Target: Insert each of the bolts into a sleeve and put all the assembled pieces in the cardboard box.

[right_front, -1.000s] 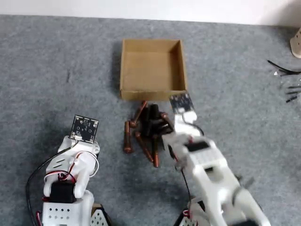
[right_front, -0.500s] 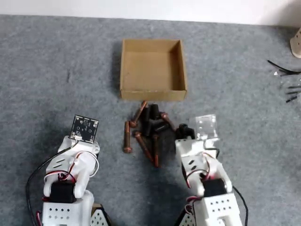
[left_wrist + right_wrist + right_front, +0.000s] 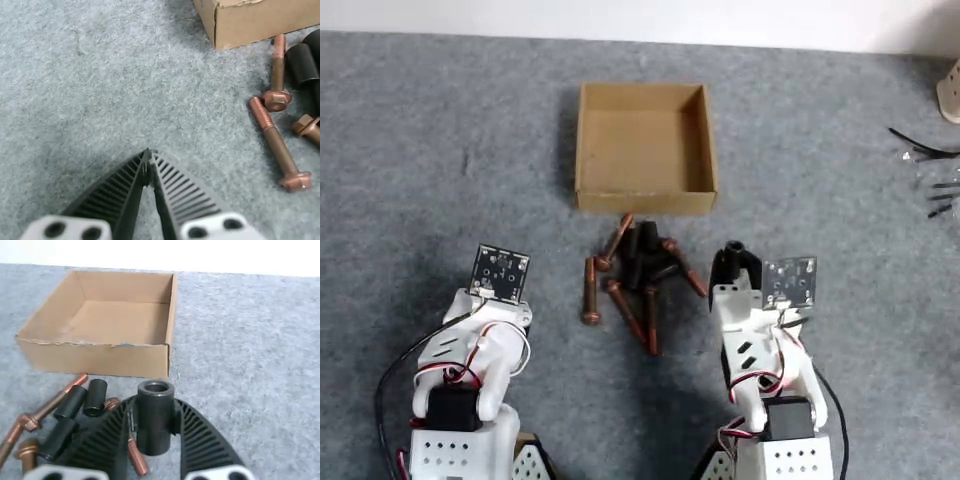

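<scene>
**Ana:** While the right claw point(image 3: 733, 270) stands clamped on an upright sleeve point(image 3: 732, 248), what worries you from the high view?

**Ben:** The pile. The bolts point(image 3: 620, 305) and loose sleeves point(image 3: 642, 255) lie crossed and touching, just in front of the cardboard box point(image 3: 642, 203). Pulling one bolt out could drag its neighbours across the bench point(image 3: 440, 150).

**Ana:** And the left wrist view?

**Ben:** The left claw point(image 3: 149, 155) has its tips together over bare bench, with the bolts off to one side. It has to part before any grasp. Two bolt heads point(image 3: 276, 99) sit close together, so a loose aim could catch both or knock one rolling.

**Ana:** The right wrist view?

**Ben:** The sleeve point(image 3: 155, 420) is pinched between ribbed fingers point(image 3: 197, 440) with its bore facing up. It is round and smooth. I'd judge that an off-centre bolt could tilt it or push it down through the grip.
</scene>
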Controlling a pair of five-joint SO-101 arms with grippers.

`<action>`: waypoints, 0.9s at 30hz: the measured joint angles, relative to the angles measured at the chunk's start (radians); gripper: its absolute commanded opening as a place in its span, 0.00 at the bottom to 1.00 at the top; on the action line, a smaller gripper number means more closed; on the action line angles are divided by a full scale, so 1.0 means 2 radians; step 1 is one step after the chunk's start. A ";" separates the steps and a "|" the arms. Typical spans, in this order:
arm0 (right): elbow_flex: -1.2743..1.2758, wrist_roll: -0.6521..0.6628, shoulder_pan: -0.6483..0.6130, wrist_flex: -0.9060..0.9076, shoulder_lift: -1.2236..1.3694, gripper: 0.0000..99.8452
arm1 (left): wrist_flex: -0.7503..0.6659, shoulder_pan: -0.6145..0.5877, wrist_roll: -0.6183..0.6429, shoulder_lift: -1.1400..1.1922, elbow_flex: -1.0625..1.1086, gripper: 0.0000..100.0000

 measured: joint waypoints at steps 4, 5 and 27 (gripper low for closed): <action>0.000 0.000 0.003 0.000 0.000 0.00 | 0.000 0.000 0.002 0.000 0.000 0.02; 0.000 0.000 0.002 0.000 0.000 0.00 | 0.000 0.000 0.002 0.000 0.000 0.04; 0.000 0.001 0.002 0.000 0.000 0.00 | -0.084 0.133 0.051 0.010 -0.032 0.13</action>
